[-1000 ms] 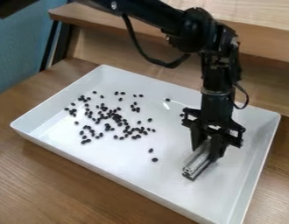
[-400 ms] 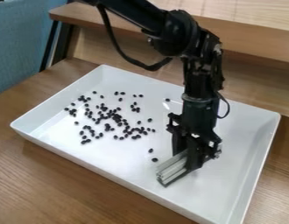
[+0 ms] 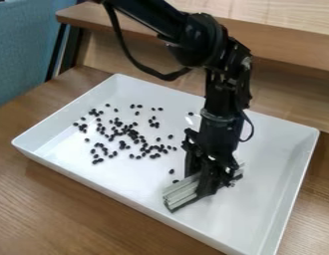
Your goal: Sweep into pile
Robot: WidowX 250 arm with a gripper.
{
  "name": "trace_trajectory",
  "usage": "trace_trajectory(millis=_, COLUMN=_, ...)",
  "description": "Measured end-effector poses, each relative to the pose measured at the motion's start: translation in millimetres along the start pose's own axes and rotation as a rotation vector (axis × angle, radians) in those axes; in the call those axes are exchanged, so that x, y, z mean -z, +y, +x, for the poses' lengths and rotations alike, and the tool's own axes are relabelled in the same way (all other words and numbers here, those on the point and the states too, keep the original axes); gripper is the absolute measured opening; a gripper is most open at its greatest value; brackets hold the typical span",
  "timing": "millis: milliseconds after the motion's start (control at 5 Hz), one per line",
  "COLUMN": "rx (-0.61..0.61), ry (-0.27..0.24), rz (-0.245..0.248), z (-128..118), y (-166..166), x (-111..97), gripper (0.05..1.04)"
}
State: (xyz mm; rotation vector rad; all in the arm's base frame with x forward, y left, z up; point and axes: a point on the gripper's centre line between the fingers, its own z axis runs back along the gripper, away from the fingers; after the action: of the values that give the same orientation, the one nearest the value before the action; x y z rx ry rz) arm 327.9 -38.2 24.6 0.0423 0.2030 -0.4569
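My gripper (image 3: 204, 185) hangs low over the front right half of the white tray (image 3: 120, 191), shut on a grey grooved bar (image 3: 181, 193). The bar lies low at the tray floor, its near end pointing to the lower left. Dark beans (image 3: 130, 133) are scattered loosely over the left and middle of the tray. Two strays lie just left of the gripper, one of them (image 3: 172, 171) apart from the bar and the other close to the bar's upper edge. Another single bean (image 3: 190, 113) is near the back wall.
The tray's raised walls surround the beans and the gripper. It stands on a brown wooden table (image 3: 74, 209). Behind it rises a wooden ledge (image 3: 287, 47), and a blue cloth surface (image 3: 24, 45) is at the upper left.
The gripper has moved left and slightly toward the front with the bar, which has turned to lie more sideways. The beans have kept their places.
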Motion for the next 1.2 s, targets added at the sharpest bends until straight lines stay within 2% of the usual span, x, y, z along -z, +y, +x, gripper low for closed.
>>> trace_trajectory(millis=200, rx=0.037, ry=0.015, rz=0.042, z=-1, y=9, x=1, gripper=0.395)
trace_trajectory(millis=1200, rx=-0.103, ry=-0.013, rz=0.021, z=13, y=101, x=-4, gripper=0.395)
